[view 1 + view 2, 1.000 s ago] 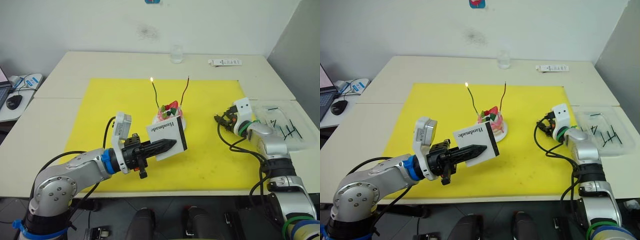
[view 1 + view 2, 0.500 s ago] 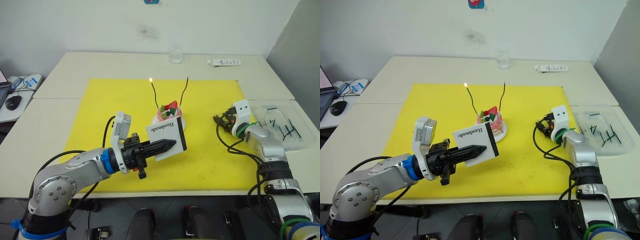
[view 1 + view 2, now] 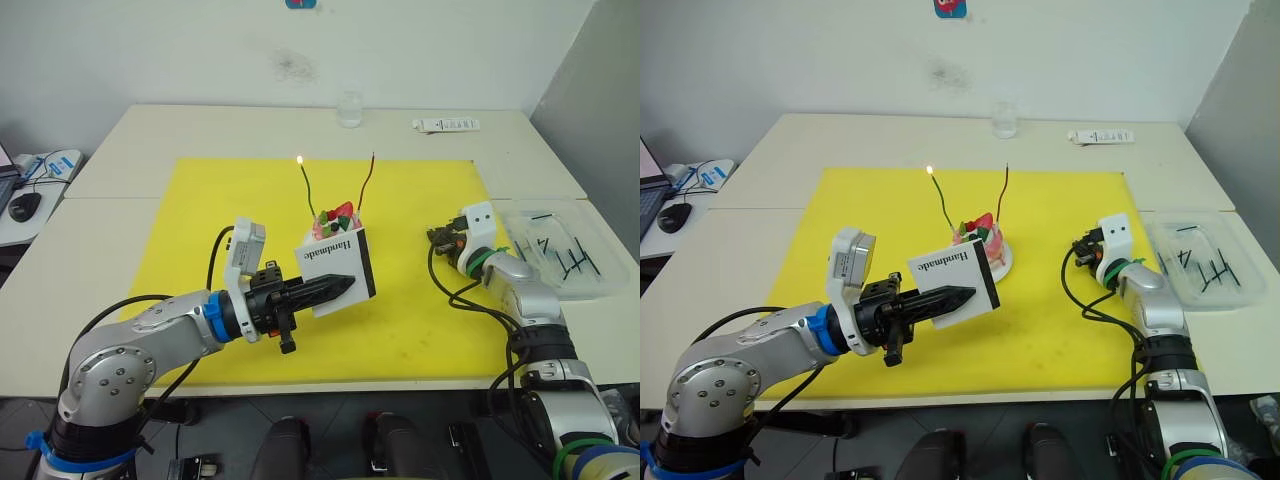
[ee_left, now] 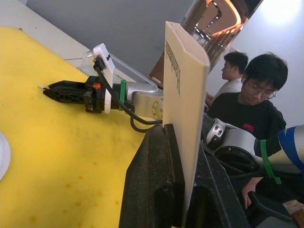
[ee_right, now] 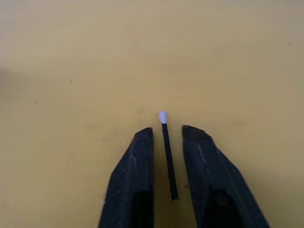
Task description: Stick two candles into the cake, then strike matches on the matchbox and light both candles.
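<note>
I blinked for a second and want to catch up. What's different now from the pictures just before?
The right gripper, with a match between its fingers, moved a little away from the clear tray and toward the cake. The left gripper held the matchbox practically still. The green candle stays lit, the red candle unlit.

Open yellow mat lies between right gripper and left gripper. Matchbox, clamped upright in left gripper, stands directly in front of cake, blocking near-side approach; the candles rise just beyond.
</note>
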